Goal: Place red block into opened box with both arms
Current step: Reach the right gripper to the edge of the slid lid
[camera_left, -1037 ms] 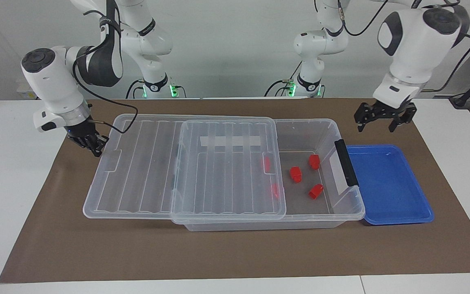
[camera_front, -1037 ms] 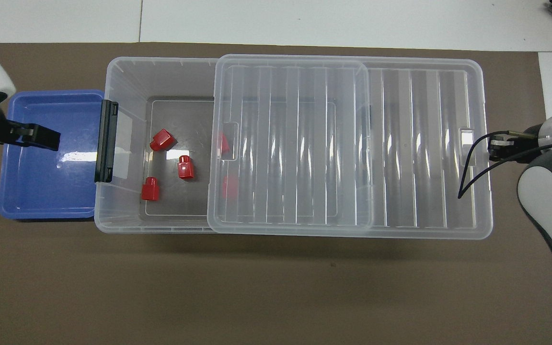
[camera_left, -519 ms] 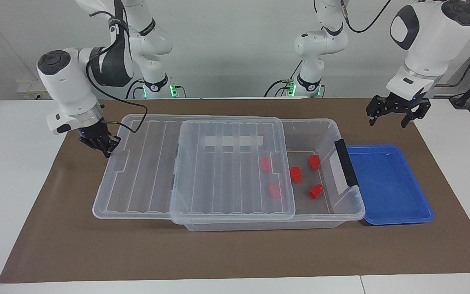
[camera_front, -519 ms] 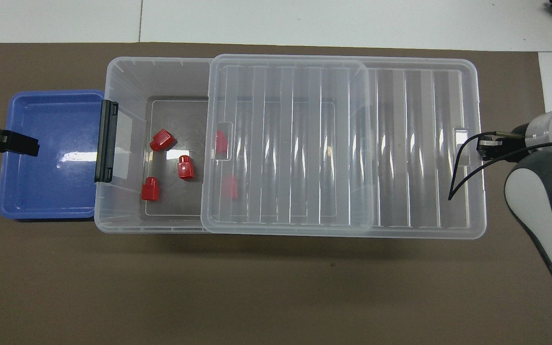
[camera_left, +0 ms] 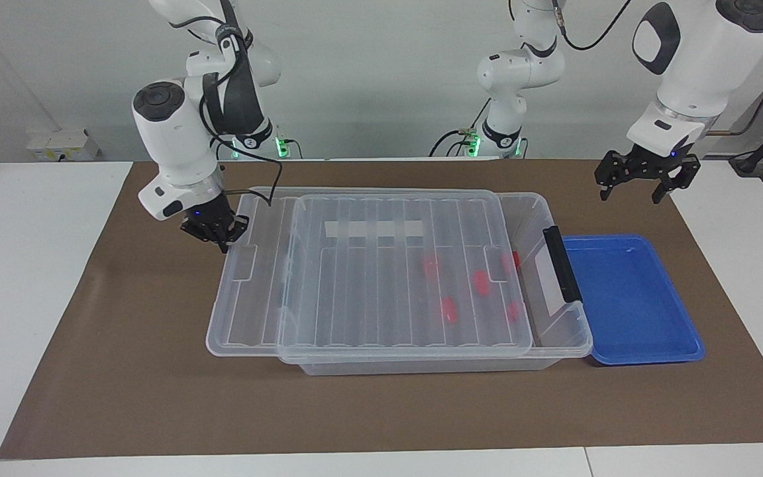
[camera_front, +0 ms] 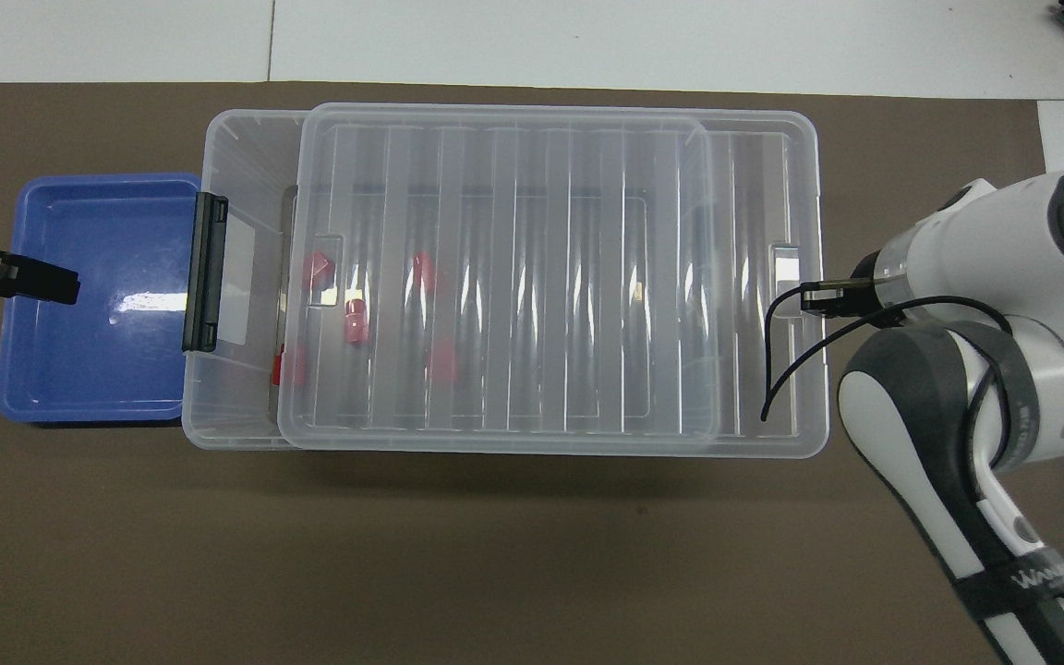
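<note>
A white bench (camera_left: 30,278) under a brown mat (camera_left: 156,397), by a pale wall. Red plastic blocks (camera_left: 448,309) lie in the clear lidded plastic box (camera_left: 554,344). Right gripper (camera_left: 226,244), jaws shut, apparently touches the lid's edge. Left gripper (camera_left: 630,192), jaws wide, hovers over the blue tray (camera_left: 646,358).

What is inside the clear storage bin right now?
Five red blocks lie on the floor of the clear bin, all blurred through the ribbed lid that covers most of the opening. Whether more blocks lie under the lid cannot be told.

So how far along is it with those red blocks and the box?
Done: red blocks lie inside the box. In hand: the shut right gripper is at the lid edge, lid covering most of the box. Left: a strip by the black latch remains uncovered. The left gripper waits open.
</note>
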Robot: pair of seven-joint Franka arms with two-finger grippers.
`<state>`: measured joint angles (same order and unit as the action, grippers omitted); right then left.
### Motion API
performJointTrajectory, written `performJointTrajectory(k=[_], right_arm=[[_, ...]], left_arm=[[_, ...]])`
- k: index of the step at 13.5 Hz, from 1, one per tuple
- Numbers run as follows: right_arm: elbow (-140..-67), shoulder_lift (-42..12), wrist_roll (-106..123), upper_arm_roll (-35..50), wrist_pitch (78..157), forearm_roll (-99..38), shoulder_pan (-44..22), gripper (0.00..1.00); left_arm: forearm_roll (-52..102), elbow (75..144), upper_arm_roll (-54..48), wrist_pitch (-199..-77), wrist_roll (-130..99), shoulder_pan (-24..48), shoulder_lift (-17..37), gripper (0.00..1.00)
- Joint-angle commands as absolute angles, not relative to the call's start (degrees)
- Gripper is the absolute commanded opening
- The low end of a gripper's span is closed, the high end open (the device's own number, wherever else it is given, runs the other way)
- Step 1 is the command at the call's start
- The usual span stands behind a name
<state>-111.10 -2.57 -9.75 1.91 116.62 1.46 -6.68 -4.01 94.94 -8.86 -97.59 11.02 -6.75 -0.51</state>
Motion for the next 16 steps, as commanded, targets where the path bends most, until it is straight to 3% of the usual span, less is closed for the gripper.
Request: performJointTrajectory(k=[1,5,10,16], right_arm=[[-112.4,-1.6,-8.9,2.0,117.3,0.8,-9.0,0.00],[-113.0,-1.8,-9.2,2.0,118.1,0.8,-12.6,0.00],[-113.1,-2.3,-8.9,2.1,122.8,0.8,-13.8,0.00],[-112.9,-2.4,-8.9,2.0,122.6,0.8,-14.3,0.00]], left_arm=[[-3.3,96.9,-8.3,-97.5,11.3,-6.3,-2.5,1.00],[-3.3,96.8,-8.7,-97.6,11.3,-6.2,-2.6,1.00],[-3.3,96.9,-8.4,-97.4,11.3,-7.1,-2.6,1.00],[-3.3,96.9,-8.4,-97.4,11.3,-7.1,-2.6,1.00]])
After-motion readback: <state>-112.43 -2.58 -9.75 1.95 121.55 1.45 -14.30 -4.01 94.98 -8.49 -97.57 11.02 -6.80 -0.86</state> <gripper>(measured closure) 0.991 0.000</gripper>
